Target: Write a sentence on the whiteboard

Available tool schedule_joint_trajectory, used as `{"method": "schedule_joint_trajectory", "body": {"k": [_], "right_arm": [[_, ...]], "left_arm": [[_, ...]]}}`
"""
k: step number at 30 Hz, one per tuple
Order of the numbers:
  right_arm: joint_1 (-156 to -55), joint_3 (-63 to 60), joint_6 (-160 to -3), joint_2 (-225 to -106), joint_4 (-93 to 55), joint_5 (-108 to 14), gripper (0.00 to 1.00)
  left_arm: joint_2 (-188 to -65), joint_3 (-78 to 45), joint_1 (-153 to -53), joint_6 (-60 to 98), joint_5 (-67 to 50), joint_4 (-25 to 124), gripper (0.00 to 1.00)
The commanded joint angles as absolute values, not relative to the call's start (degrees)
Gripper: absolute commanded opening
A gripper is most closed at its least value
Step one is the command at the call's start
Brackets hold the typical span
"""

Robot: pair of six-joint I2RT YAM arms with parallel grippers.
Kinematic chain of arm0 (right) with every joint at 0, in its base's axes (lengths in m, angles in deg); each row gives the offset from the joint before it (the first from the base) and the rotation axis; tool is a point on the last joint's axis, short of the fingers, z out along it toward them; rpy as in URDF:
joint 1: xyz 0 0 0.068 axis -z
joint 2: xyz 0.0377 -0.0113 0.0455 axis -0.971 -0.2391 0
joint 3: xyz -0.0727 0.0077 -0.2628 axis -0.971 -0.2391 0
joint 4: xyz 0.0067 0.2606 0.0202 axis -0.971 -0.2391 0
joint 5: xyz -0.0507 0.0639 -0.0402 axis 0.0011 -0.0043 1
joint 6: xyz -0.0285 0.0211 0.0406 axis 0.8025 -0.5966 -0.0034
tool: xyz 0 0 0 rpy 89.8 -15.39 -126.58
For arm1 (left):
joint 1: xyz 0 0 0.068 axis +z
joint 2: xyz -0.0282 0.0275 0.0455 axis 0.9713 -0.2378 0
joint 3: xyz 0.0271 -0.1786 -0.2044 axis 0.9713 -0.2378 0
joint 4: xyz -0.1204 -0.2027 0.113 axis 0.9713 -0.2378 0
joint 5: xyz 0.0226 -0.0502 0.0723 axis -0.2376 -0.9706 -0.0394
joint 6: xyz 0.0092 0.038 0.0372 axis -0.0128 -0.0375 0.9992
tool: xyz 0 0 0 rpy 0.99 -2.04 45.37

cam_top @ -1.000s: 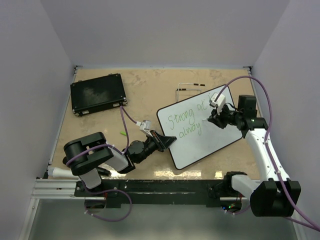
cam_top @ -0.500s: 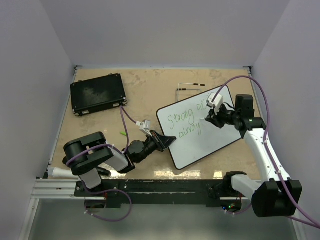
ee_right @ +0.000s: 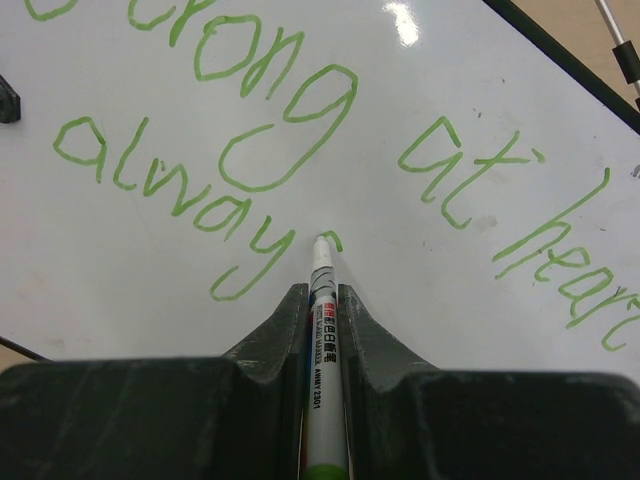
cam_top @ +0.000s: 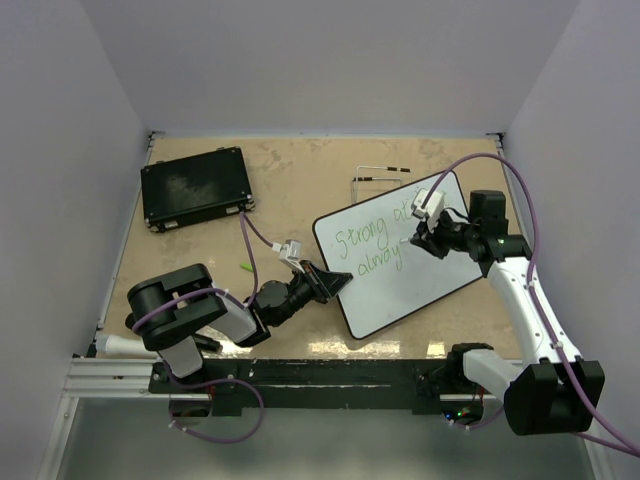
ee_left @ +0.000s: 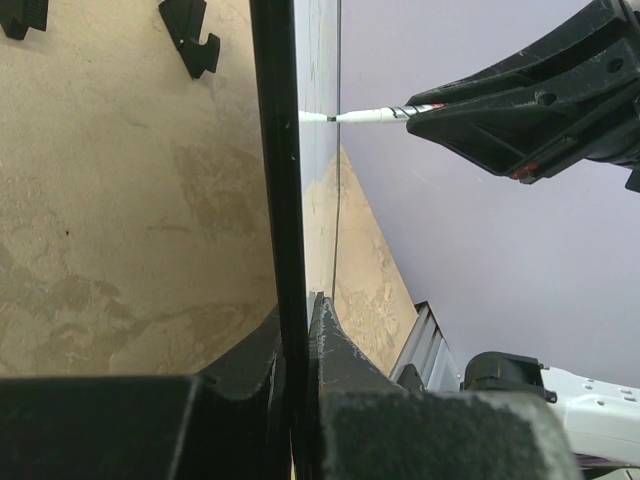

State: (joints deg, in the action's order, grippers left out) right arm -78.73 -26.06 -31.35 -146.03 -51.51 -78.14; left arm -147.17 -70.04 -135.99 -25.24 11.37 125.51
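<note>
— Where does the whiteboard (cam_top: 400, 255) sit?

— On the right half of the bench (cam_top: 300, 180), turned at a slant, one corner towards the far right corner and another towards the near edge.

— And the left gripper (cam_top: 335, 283)?

— Clamped on the board's left edge. The left wrist view shows its two fingers pinching the thin black rim (ee_left: 282, 180) between them.

— The right gripper (cam_top: 420, 240)?

— Closed tight around a white marker (ee_right: 322, 330), which sticks out between the fingers. Its tip touches the board just after the last green letter.

— What does the sentence (ee_right: 300, 150) read?

— The upper line says "Strong at", then a word beginning "hear" that runs off the right wrist view. The lower line has "alway", and a small green hook sits right at the marker tip.

— Any containers?

— One black case (cam_top: 195, 187), flat, in the far left corner of the bench, well apart from the board. Its lid is shut, so I cannot tell what is inside.

— Anything else?

— A thin wire frame (cam_top: 380, 175) lies near the far edge, just beyond the board.
</note>
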Motion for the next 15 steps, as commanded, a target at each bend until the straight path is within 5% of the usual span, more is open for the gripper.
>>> {"method": "schedule_joint_trajectory", "body": {"k": [1, 15], "right_arm": [[-79.2, -26.2, -29.8, -145.6, -54.3, -77.9, 0.00], [-79.2, -27.8, -32.2, -143.6, -52.8, -73.2, 0.00]], "left_arm": [[-148.1, -71.6, -136.4, -16.5, 8.5, 138.9, 0.00], [-147.8, -71.6, -136.4, -16.4, 8.4, 138.5, 0.00]]}}
